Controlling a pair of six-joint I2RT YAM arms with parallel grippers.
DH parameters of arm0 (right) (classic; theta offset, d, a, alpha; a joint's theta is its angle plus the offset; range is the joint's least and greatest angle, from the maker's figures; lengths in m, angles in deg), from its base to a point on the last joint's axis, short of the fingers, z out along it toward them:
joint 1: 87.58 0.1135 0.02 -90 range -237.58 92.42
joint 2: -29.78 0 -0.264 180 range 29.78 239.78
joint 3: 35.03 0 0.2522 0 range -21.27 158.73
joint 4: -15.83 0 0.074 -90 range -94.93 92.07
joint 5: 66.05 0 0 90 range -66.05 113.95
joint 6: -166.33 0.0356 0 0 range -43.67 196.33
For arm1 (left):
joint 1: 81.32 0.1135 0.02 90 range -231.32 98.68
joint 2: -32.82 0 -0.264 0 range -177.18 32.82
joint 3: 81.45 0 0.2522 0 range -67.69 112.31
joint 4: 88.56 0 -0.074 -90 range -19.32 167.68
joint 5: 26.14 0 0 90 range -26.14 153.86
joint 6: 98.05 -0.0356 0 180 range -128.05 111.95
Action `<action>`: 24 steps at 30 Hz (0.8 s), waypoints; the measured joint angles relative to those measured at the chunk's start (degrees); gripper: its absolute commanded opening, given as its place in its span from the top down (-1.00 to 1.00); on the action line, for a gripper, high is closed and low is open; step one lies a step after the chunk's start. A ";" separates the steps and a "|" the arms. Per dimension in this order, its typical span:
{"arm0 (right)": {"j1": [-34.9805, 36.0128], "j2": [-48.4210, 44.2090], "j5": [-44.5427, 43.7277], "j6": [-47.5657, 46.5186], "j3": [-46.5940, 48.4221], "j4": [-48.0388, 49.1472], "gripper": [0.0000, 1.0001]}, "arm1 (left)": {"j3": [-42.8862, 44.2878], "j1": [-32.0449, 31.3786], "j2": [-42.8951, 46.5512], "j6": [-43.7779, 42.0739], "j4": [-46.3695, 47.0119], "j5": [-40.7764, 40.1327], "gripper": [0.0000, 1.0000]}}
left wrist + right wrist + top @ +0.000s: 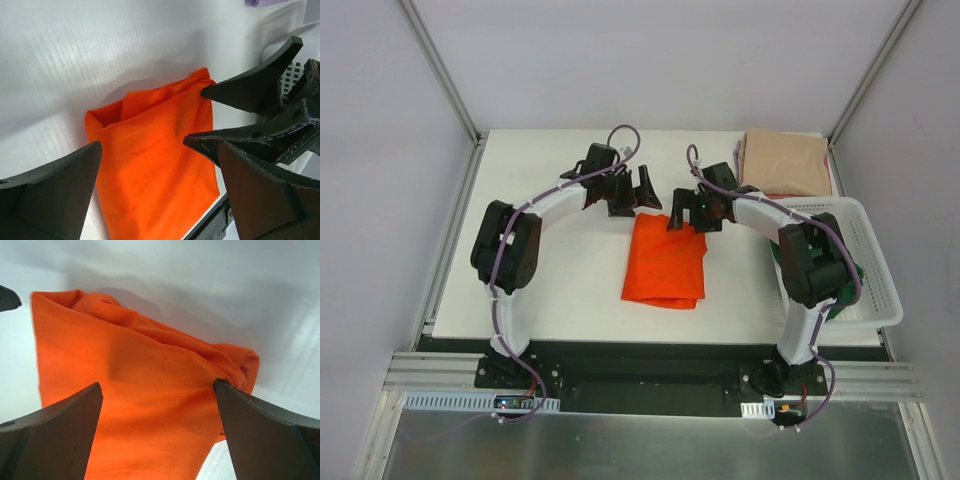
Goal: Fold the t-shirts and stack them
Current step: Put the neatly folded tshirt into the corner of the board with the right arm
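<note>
A bright orange t-shirt (665, 262) lies folded into a tall rectangle in the middle of the table. Both grippers hover over its far edge. My left gripper (645, 190) stands open above the far left corner, with the orange cloth (155, 165) showing between its wide jaws (160, 146). My right gripper (682, 213) is open over the far right corner (157, 385), and one fingertip (220, 386) touches the bunched cloth (130, 365). A beige t-shirt (785, 162) lies folded at the back right. A dark green t-shirt (847, 290) shows partly in the basket.
A white slatted basket (870, 235) stands at the right edge of the table, beside the right arm. The right gripper's fingers (250, 90) cross the left wrist view close to my left jaws. A scrap of lilac cloth (265, 2) shows at that view's top.
</note>
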 measured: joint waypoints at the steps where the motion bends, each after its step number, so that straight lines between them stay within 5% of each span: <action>1: -0.83 0.09 -0.22 0.17 -0.96 0.20 -0.93 | 0.76 -0.28 -1.55 0.15 0.66 0.42 -0.98; 9: -4.81 0.57 1.68 1.79 -4.26 4.22 -0.93 | 4.94 -1.64 -12.70 2.54 3.26 3.82 -0.98; 16: -5.75 0.72 2.16 0.50 -4.15 5.25 -0.93 | 3.17 -1.60 -12.41 4.04 6.84 3.41 -0.95; 24: -7.08 8.52 5.99 -4.07 7.67 -0.31 -0.93 | -10.84 -2.27 -2.56 2.73 7.82 -3.96 0.07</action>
